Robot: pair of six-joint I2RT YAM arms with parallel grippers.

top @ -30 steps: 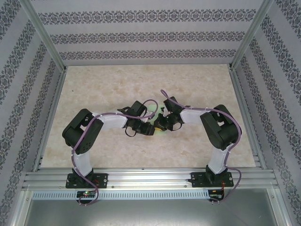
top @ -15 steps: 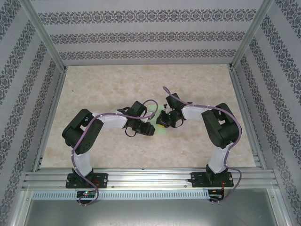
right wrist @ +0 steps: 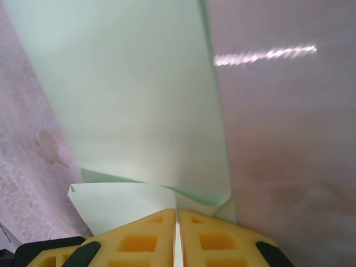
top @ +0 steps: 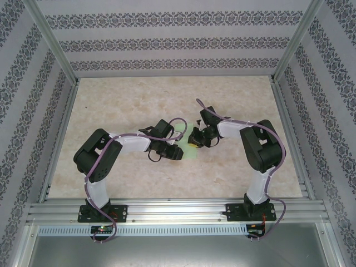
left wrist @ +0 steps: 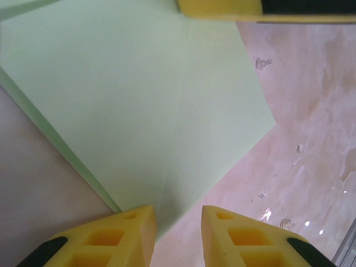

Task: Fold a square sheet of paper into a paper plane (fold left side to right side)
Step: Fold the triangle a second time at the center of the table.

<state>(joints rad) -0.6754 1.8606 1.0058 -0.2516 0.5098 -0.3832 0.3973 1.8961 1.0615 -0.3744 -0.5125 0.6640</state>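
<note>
Left tool (left wrist: 178,217) and right tool (right wrist: 178,214) crowd the sheet of paper (left wrist: 139,100) — bare table (top: 139,94) open all around.

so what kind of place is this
Probably a lab robot cell: silver aluminium frame, patterned grey wall panels, beige marble-look tabletop, and the right gripper pinching a pale mint-green paper sheet.

A thin, pale mint-green sheet of paper (top: 188,152), plain and unmarked, lies near the middle of the marbled worktop (top: 139,100). Seen from the left wrist, the sheet of paper (left wrist: 128,100) rests flat, with a straight crease down its middle, a second layer's edge showing along its left side and one corner pointing right. Seen from the right wrist, part of it (right wrist: 133,94) stands lifted and curls over, its bent edge pinched in the closed right claw (right wrist: 178,216).
</note>
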